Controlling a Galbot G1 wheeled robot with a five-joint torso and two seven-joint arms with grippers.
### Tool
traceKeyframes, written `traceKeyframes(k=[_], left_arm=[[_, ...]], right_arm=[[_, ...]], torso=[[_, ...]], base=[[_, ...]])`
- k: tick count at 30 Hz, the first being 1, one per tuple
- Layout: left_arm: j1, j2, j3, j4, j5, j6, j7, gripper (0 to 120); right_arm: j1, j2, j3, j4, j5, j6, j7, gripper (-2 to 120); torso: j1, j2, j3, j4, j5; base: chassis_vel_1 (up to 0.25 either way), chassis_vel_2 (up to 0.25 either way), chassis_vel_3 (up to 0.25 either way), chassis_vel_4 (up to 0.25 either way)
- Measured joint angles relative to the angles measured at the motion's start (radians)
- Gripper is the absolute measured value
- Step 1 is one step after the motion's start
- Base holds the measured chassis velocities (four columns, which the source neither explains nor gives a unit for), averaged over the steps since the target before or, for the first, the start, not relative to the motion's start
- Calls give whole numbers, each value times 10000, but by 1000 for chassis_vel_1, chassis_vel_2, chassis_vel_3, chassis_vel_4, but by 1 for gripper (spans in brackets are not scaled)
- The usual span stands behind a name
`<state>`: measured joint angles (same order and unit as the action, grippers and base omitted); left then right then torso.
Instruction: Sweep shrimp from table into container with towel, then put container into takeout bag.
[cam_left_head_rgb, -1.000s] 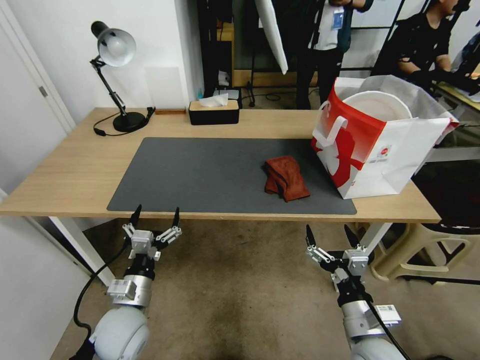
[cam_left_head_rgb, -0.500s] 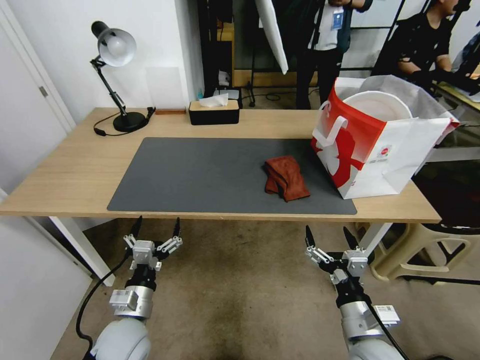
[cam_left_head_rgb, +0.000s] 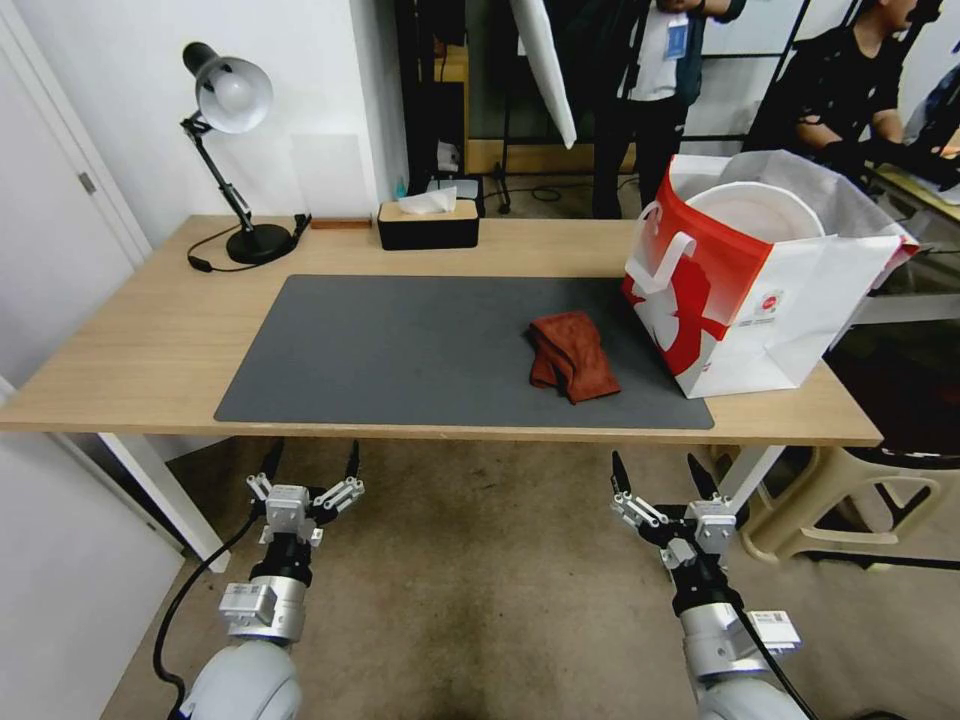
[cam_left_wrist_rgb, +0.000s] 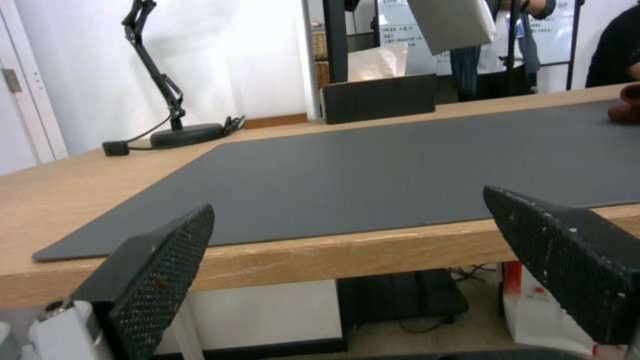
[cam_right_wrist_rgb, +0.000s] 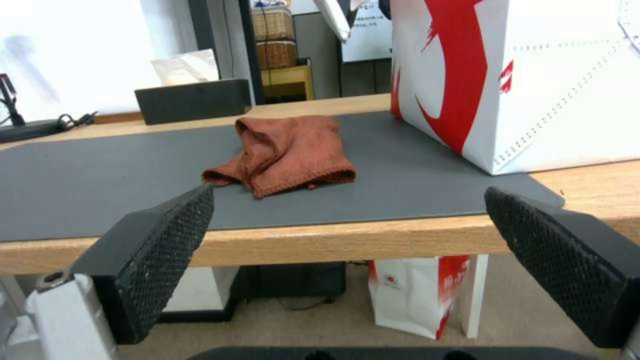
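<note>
Long wood-top bench ahead of both pincers, its near edge just above and beyond the fingertips in head view. Dark grey mat covers the middle of the bench, spanning from ahead of the left pincer to past the right one. Takeout bag, red and white with white loop handles, stands upright on the bench ahead of the right pincer and slightly to its outer side, one corner sitting on the mat's end; right wrist view has its printed wall close beyond the bench edge. White container sits inside the bag, round rim showing at the open top. No view looks into the container, so can't tell about shrimp. Desk lamp far back, beyond and outboard of the left pincer, base on the wood. Black tissue box at the far edge, ahead between the two pincers, nearer the left one's side. Rust-brown towel lies crumpled on the mat, ahead of the right pincer and a little inboard, just beside the bag but apart from it; clear in right wrist view. Left pincer hangs above bench level, short of the near edge, fingers spread apart, holding nothing. Right pincer same: above bench level, short of the near edge, fingers apart, nothing between them.
</note>
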<state>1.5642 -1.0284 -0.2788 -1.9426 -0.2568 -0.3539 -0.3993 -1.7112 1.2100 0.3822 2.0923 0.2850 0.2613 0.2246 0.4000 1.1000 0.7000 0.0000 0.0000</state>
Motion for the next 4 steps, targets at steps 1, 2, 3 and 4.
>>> traceKeyframes(k=[1, 2, 3, 4], left_arm=[[-1, 0, 0, 0, -1, 1, 0, 100], [-3, 1, 1, 1, -2, 1, 0, 100], [-3, 1, 1, 1, -2, 1, 0, 100], [-4, 2, 3, 2, -2, 3, 0, 100]], right_arm=[[0, 0, 0, 0, -2, 0, 1, 100], [0, 0, 0, 0, -2, 0, 1, 100], [0, 0, 0, 0, -2, 0, 1, 100], [0, 0, 0, 0, -4, 0, 1, 100]], torso=[[0, 0, 1, 0, -1], [0, 0, 0, 0, 0], [0, 0, 0, 0, 0], [0, 0, 0, 0, 0]], base=[[0, 0, 0, 0], [0, 0, 0, 0], [0, 0, 0, 0], [0, 0, 0, 0]])
